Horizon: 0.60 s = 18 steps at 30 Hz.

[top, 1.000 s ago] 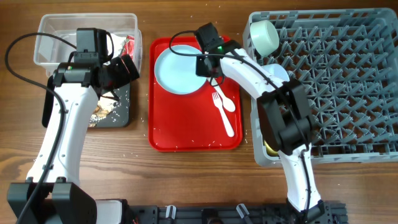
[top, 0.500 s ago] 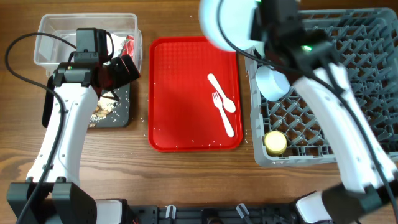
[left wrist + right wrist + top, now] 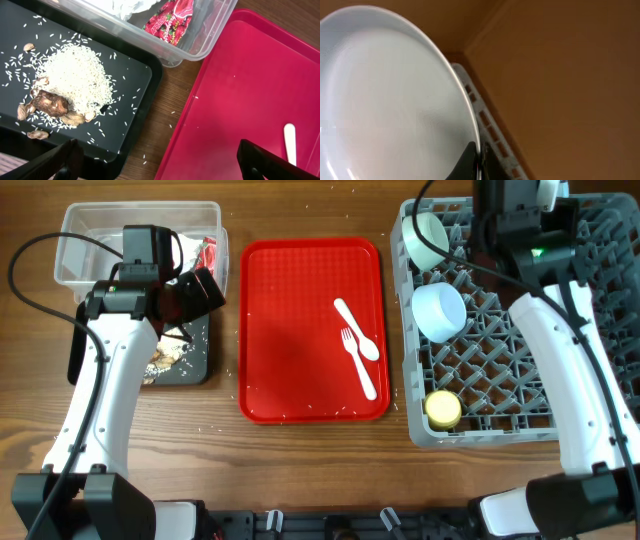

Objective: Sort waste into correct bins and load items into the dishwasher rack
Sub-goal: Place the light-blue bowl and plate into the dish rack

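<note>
My right gripper is shut on the rim of the light blue plate and holds it on edge over the far side of the grey dishwasher rack; in the overhead view that gripper is at the top edge. The rack holds a pale green bowl, a light blue bowl and a yellow cup. A white spoon and fork lie on the red tray. My left gripper is open and empty over the black tray, which holds rice and food scraps.
The clear tub behind the black tray holds the red wrapper and the white napkin. Loose rice grains lie on the wood between the black tray and the red tray. The left arm hangs over the table's left side.
My right gripper lifted the plate off the red tray and carried it right and back, over the rack. The left arm has not moved.
</note>
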Motion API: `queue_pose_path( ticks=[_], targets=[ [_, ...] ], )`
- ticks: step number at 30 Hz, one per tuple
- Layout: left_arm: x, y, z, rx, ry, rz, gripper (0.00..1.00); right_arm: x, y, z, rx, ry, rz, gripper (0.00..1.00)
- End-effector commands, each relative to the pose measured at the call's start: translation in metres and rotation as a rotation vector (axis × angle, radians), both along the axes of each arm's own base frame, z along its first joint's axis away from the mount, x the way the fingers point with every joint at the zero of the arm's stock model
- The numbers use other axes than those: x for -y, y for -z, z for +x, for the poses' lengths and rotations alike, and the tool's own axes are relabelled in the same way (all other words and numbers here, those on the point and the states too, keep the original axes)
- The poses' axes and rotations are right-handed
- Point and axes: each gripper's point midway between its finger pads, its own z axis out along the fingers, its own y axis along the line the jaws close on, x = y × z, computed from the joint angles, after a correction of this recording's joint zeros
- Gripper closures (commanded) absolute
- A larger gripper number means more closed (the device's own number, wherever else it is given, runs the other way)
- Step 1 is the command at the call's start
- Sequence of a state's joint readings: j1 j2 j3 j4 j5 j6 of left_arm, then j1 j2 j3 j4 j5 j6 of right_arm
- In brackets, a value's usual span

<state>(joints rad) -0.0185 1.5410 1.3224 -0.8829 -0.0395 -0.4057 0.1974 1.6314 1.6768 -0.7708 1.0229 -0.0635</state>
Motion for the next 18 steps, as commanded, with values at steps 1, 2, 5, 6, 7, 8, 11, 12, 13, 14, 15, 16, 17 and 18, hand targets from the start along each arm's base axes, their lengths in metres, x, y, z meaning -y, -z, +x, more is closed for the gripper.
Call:
queue_pose_path(
  ticks=[1, 2, 5, 6, 7, 8, 11, 12, 13, 14, 15, 16, 17, 18],
  targets=[
    [-0.002, -0.004, 0.004, 0.012, -0.008, -0.002, 0.0, 0.011, 0.03, 0.016, -0.165, -0.013, -0.122, 0.96],
    [-0.002, -0.004, 0.004, 0.012, -0.008, -0.002, 0.0, 0.012, 0.036, 0.022, -0.181, -0.018, -0.134, 0.96],
    [-0.002, -0.004, 0.004, 0.012, -0.008, -0.002, 0.0, 0.009, 0.053, 0.04, -0.238, -0.048, -0.171, 0.96],
    [-0.002, -0.004, 0.004, 0.012, -0.008, -0.002, 0.0, 0.008, 0.059, 0.045, -0.256, -0.06, -0.18, 0.96],
    [-0.002, -0.004, 0.004, 0.012, -0.008, -0.002, 0.0, 0.007, 0.067, 0.051, -0.278, -0.071, -0.19, 0.96],
    [-0.002, -0.004, 0.004, 0.012, -0.008, -0.002, 0.0, 0.006, 0.075, 0.056, -0.298, -0.076, -0.199, 0.96],
    [-0.002, -0.004, 0.004, 0.012, -0.008, -0.002, 0.0, 0.004, 0.101, 0.066, -0.352, -0.085, -0.208, 0.96],
    [-0.002, -0.004, 0.004, 0.012, -0.008, -0.002, 0.0, 0.004, 0.111, 0.068, -0.374, -0.087, -0.211, 0.96],
    [-0.002, -0.004, 0.004, 0.012, -0.008, -0.002, 0.0, 0.003, 0.12, 0.07, -0.394, -0.088, -0.213, 0.96],
    [-0.002, -0.004, 0.004, 0.012, -0.008, -0.002, 0.0, 0.003, 0.127, 0.072, -0.408, -0.09, -0.214, 0.96],
    [-0.002, -0.004, 0.004, 0.012, -0.008, -0.002, 0.0, 0.002, 0.134, 0.074, -0.423, -0.096, -0.212, 0.96],
    [-0.002, -0.004, 0.004, 0.012, -0.008, -0.002, 0.0, -0.001, 0.143, 0.077, -0.436, -0.115, -0.199, 0.92],
    [-0.002, -0.004, 0.004, 0.012, -0.008, -0.002, 0.0, -0.004, 0.147, 0.079, -0.438, -0.134, -0.184, 0.71],
    [-0.002, -0.004, 0.004, 0.012, -0.008, -0.002, 0.0, -0.008, 0.151, 0.081, -0.438, -0.162, -0.16, 0.44]
  ],
)
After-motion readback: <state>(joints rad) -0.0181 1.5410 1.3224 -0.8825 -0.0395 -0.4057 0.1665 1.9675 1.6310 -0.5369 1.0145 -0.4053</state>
